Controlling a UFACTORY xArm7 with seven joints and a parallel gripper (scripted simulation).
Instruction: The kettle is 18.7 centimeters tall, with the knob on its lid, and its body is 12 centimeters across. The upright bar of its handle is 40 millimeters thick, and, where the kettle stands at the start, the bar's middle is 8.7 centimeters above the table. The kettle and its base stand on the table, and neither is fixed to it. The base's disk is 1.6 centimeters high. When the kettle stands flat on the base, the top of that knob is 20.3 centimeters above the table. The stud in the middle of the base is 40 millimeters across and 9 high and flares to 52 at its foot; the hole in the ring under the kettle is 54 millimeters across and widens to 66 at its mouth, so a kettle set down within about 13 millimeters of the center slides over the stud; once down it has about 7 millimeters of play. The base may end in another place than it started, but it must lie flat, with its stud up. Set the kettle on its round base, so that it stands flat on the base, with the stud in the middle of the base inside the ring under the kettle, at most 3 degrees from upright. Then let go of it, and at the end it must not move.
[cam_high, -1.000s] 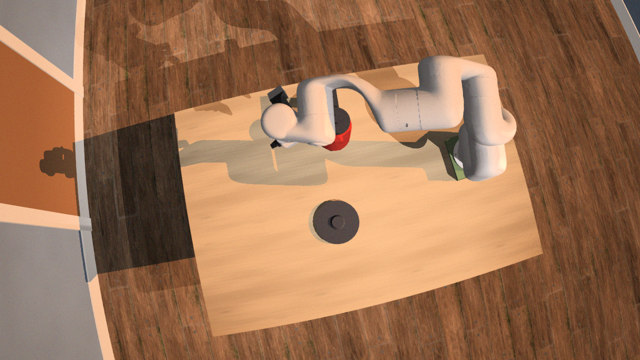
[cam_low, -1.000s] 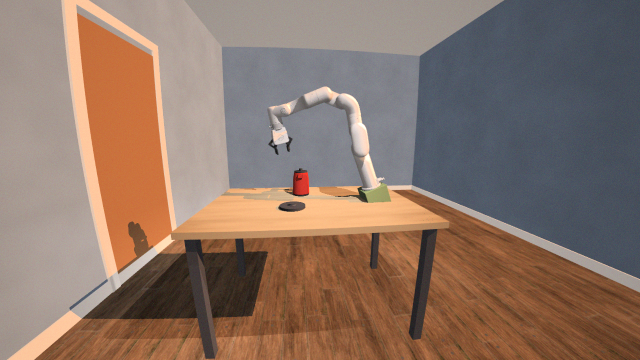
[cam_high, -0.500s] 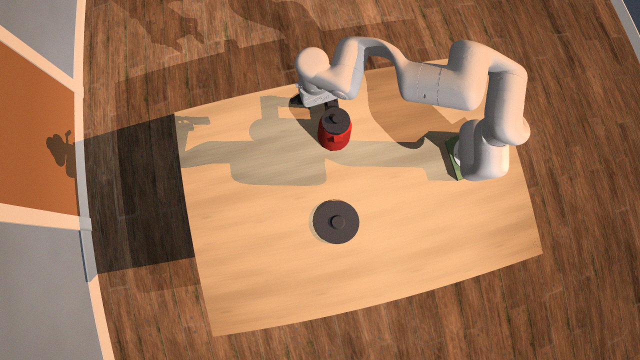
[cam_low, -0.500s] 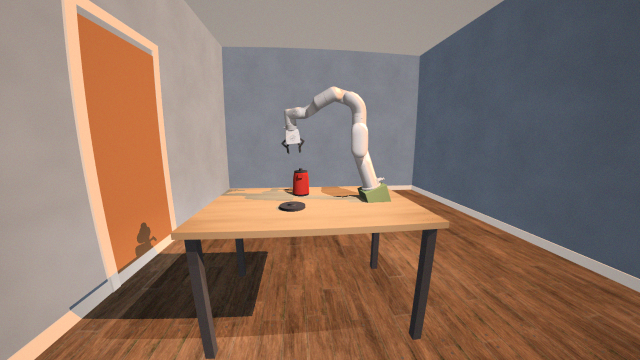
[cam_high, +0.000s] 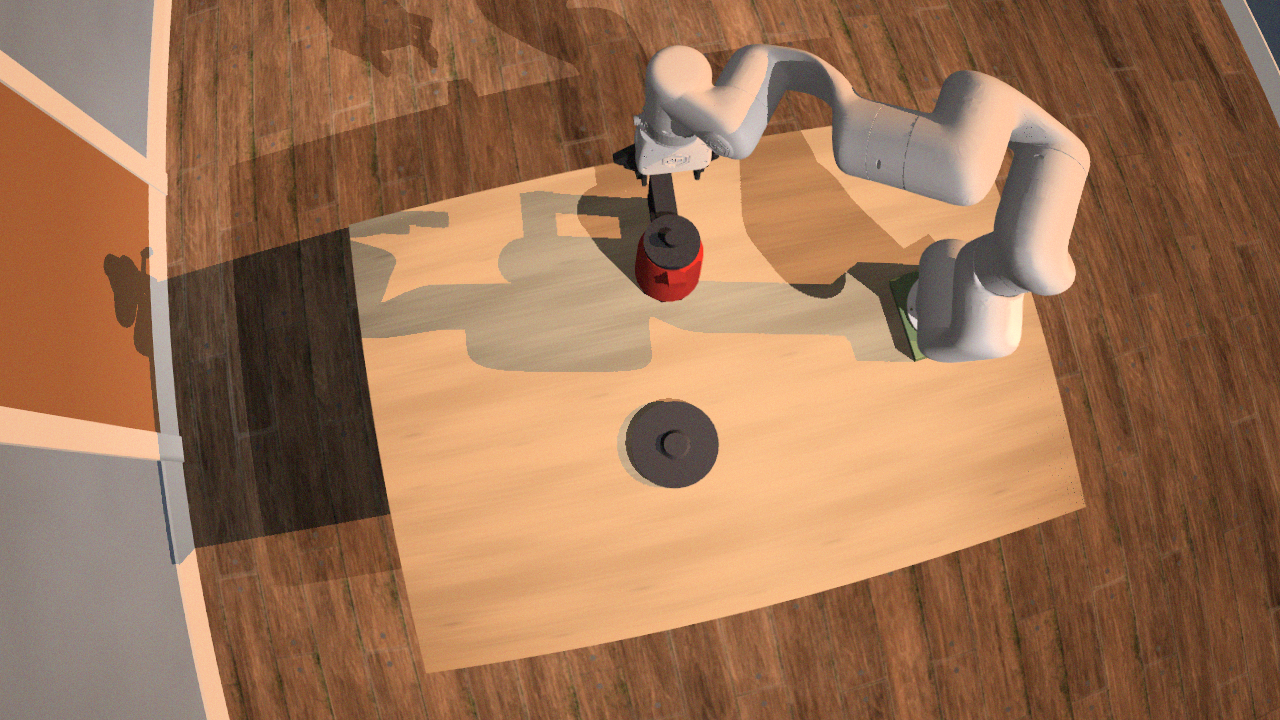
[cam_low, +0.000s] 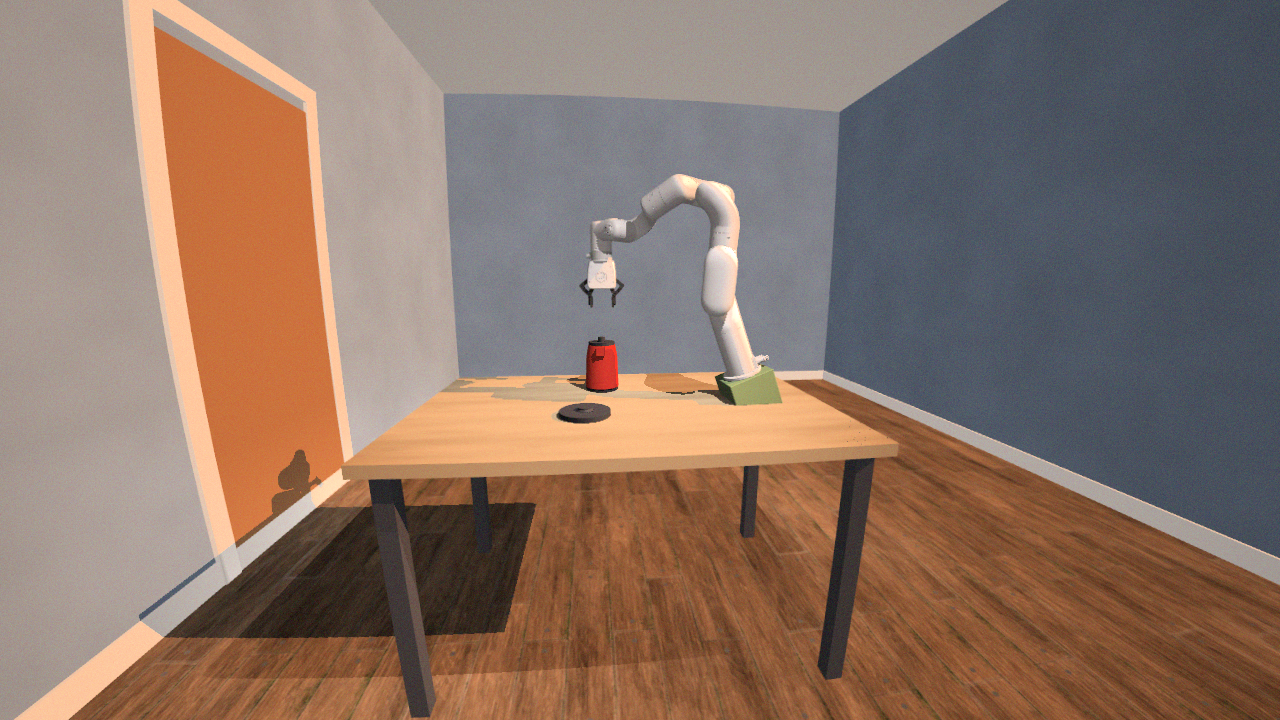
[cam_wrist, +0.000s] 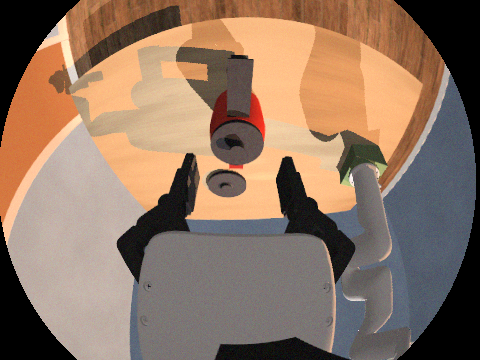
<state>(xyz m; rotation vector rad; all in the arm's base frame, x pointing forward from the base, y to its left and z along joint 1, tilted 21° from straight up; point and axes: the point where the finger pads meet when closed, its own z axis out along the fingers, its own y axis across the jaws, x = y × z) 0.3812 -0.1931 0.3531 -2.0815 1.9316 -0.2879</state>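
My end effector (cam_low: 600, 299) hangs spread and empty, well above the kettle (cam_low: 602, 365) and, as the top view shows, over its handle (cam_high: 663, 193) side rather than its lid. The kettle stands upright on the worktop (cam_low: 680, 429) below me, and the base (cam_high: 671, 443) lies flat with its stud (cam_high: 675, 443) up, well apart from the kettle on the side away from the handle.

What worries me is the descent. The handle bar is thick, so I judge the margin on either side of it to be small; if one fingertip lands on top of the bar or clips the lid knob (cam_high: 663, 237), the kettle, which is fixed to nothing, could tip or skate away. A grip taken too high or too low on the bar could let the body swing, and then it would reach the base tilted. The base is loose too, so a glancing set-down on the stud might shove it aside instead of seating the ring.

The worktop is pale wood on dark legs, crossed by the arm's shadows near the kettle. The arm's green mount (cam_low: 748, 387) sits off to one side of me. Around it are a plank floor, blue-grey walls and an orange door panel (cam_low: 241, 295).
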